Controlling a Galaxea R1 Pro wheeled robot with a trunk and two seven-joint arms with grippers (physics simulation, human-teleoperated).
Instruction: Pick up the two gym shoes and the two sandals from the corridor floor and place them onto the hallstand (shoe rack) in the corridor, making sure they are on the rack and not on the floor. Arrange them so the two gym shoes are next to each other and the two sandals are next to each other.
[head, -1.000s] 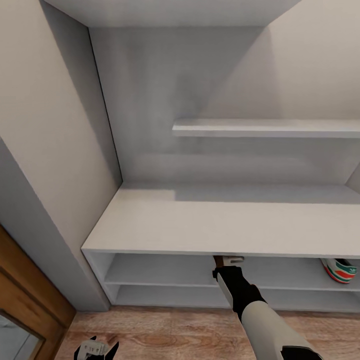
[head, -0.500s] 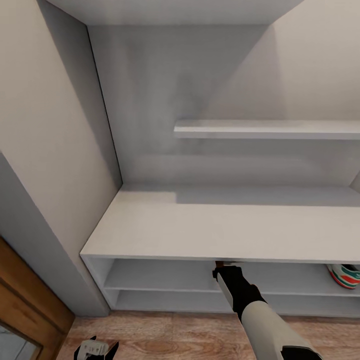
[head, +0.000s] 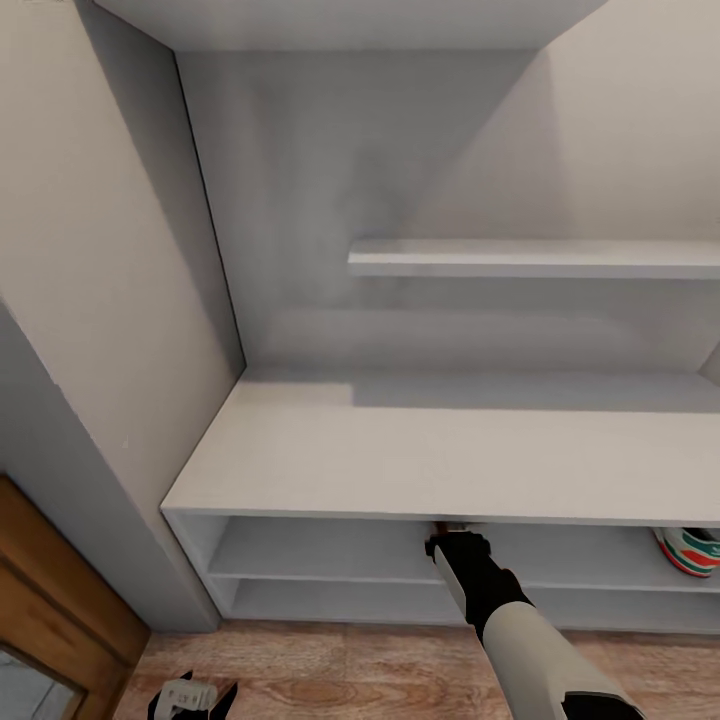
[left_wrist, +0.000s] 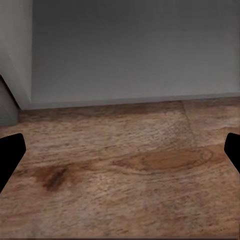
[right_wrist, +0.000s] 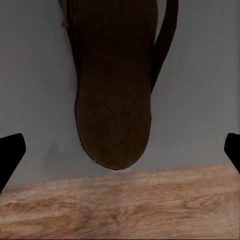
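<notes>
Right arm (head: 520, 620) under hallstand (head: 400, 460) top

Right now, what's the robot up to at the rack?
The right arm reaches into the hallstand's upper open shelf, its gripper open around nothing, with a brown sandal lying on the grey shelf just ahead. One gym shoe sits further right on that shelf. The left gripper hangs open over the corridor floor.

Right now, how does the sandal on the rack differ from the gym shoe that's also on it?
The sandal is dark brown with a thin strap, whereas the gym shoe is white with teal-green and red-orange accents. In the head view, the sandal lies near the middle of the hallstand, just beyond the right hand, while the gym shoe sits far to the right. Both rest on the grey upper open shelf, not on the corridor floor.
</notes>
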